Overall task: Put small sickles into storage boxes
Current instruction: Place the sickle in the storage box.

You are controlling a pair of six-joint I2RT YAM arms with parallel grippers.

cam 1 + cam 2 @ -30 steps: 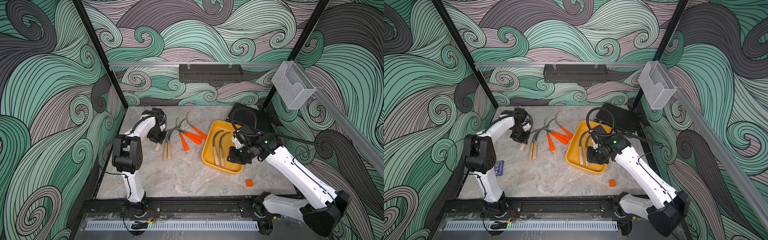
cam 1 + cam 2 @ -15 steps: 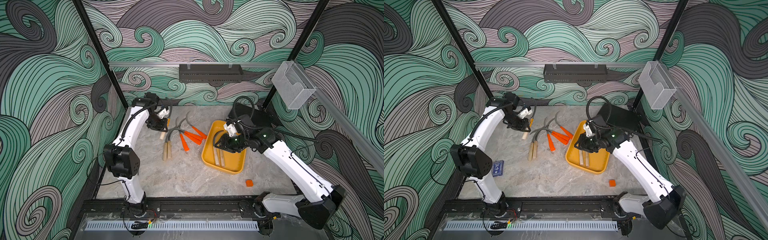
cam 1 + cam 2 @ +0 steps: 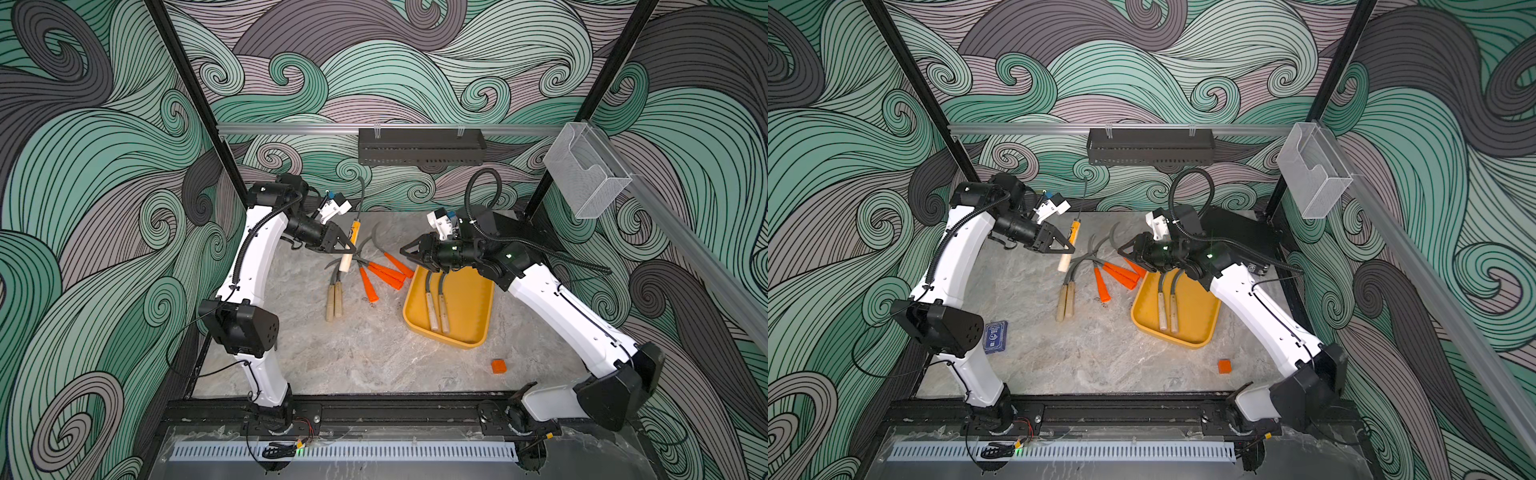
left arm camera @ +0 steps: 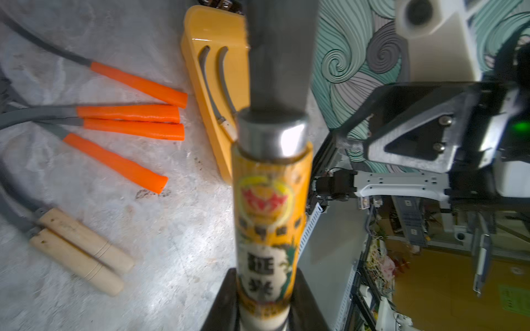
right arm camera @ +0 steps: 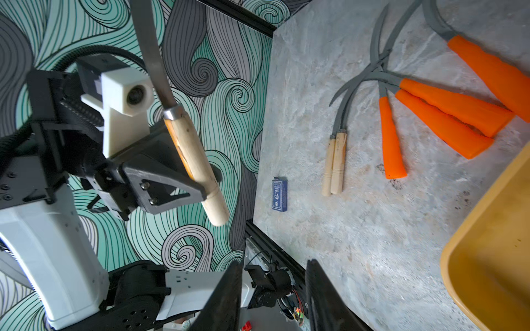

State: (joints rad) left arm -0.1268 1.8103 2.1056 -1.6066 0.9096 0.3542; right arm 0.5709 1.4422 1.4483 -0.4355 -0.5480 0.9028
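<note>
Plainly, the left pincer [image 3: 347, 249] is clamped tight on the pale wooden handle of the held sickle [image 3: 353, 235]. It carries it clear of the table, grey blade rising above the jaws and butt end poking out below. The grip sits low on the handle, so the long blade may lever the tool round in the jaws once the arm swings.

Beneath and just past that pincer lie the wooden-handled pair [image 3: 334, 299] and four orange-handled sickles [image 3: 384, 274], their blades crossed. A slip would drop the tool into that tangle.

Further out, facing it, the right pincer [image 3: 405, 251] stands partly open with nothing between its jaws. It hangs over the end of the yellow tray [image 3: 471, 307] nearest the pile. That arm blocks the straight path, I judge, and the blade could strike it.

Beyond it, the two stored sickles [image 3: 436, 305] fill one side of the tray, so a careless release might land across them or the rim.
</note>
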